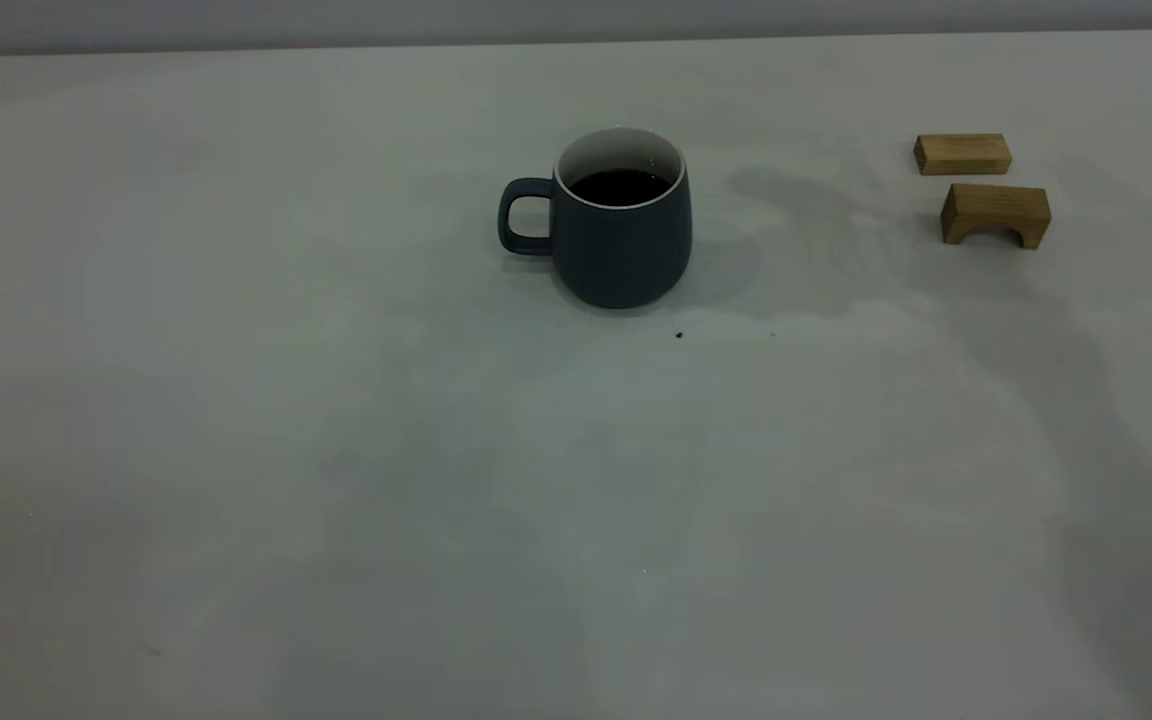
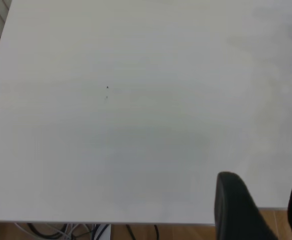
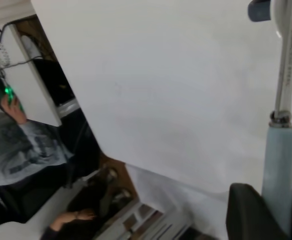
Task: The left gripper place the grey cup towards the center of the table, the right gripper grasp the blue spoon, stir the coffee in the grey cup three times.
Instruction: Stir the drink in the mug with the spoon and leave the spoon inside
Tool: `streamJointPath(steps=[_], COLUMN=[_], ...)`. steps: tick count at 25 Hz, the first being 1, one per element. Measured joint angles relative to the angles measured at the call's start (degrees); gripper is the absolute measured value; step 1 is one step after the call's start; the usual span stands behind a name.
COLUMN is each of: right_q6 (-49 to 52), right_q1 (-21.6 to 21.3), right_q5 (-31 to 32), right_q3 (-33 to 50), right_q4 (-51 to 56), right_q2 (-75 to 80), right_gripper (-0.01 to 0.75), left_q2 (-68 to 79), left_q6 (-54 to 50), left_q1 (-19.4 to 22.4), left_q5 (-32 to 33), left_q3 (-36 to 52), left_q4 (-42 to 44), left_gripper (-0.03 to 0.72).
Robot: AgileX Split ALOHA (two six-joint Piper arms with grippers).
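Right, ext. view first: no arm or gripper shows anywhere in it. The grey cup (image 1: 622, 235) stands upright on the table (image 1: 336, 450), a bit above centre of the pic, handle pointing to the view's left, dark coffee (image 1: 620, 186) sitting well below the white rim. Two tan wooden blocks (image 1: 981, 185) lie far off at the view's right, one plain, one w/ an arch cut under it, close to each other but not touching. A couple of tiny dark specks sit on the tabletop just in front of the cup. Soft shadows fall across the right side of the tabletop.

Left wrist view: the left gripper (image 2: 266, 210) hangs over the table's edge, looking down on bare tabletop. Two dark fingers show at the corner of the pic w/ a clear gap between them, so it's spread apart and nothing sits in it. Cables and wood floor show past the edge.

Right wrist view: the right gripper (image 3: 281, 215) is tilted, w/ the table seen at a slant. It's clamped on the blue spoon (image 3: 281, 125), pale-blue handle between the dark fingers, metal neck running away from the wrist. The spoon's neck passes in front of the grey cup's rim at the pic's corner; bowl itself is out of sight. A person in a grey top sits beyond the table's edge.
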Motion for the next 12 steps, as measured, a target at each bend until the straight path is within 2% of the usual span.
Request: streamJointPath(steps=[6, 12], right_q6=[11.04, 28.88], right_q1=[0.04, 0.04], right_q5=[4.05, 6.58], right_q3=[0.00, 0.00], right_q4=[3.01, 5.80], right_q2=[0.00, 0.00], right_gripper=[0.130, 0.130], left_q2=[0.00, 0.00], left_q6=[0.00, 0.00], left_q1=[0.00, 0.00], left_q5=[0.00, 0.00], left_q3=[0.00, 0.00], left_q4=[0.00, 0.00], left_gripper=[0.333, 0.333])
